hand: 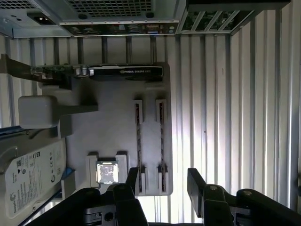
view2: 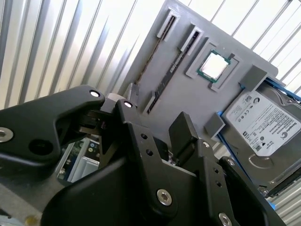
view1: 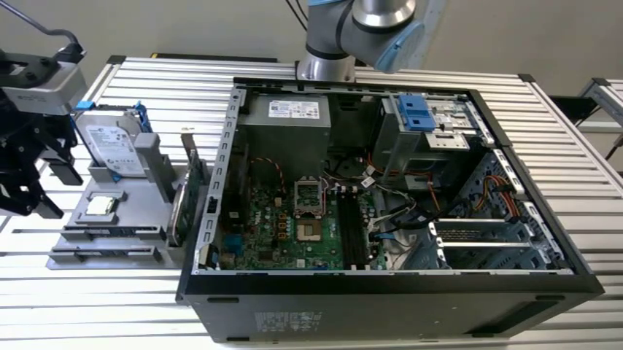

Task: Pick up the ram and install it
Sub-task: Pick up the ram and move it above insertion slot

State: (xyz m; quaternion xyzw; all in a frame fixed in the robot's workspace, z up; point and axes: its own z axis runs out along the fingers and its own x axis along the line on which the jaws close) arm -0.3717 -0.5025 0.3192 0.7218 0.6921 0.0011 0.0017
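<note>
Over a grey plastic tray point(hand: 117, 122), my black gripper point(hand: 163, 174) gapes wide, empty.
First wrist view: slim dark ram sticks point(hand: 161, 136); exterior view: open black computer case point(view1: 389, 299).

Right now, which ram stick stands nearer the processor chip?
The ram stick beside the chip; the other stick stands at the holder edge.

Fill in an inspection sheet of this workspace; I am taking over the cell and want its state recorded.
Surface: slatted metal table bearing an open computer case and a grey parts tray.
Job's things: two ram sticks side by side in tray slots, not picked up.
Clutter: hard drive, processor and graphics card on the tray.
Grippers: gripper above the tray's ram end, jaws open and empty.
Cables: loose cables inside the case.
Surroundings: pale wall behind the table.
</note>
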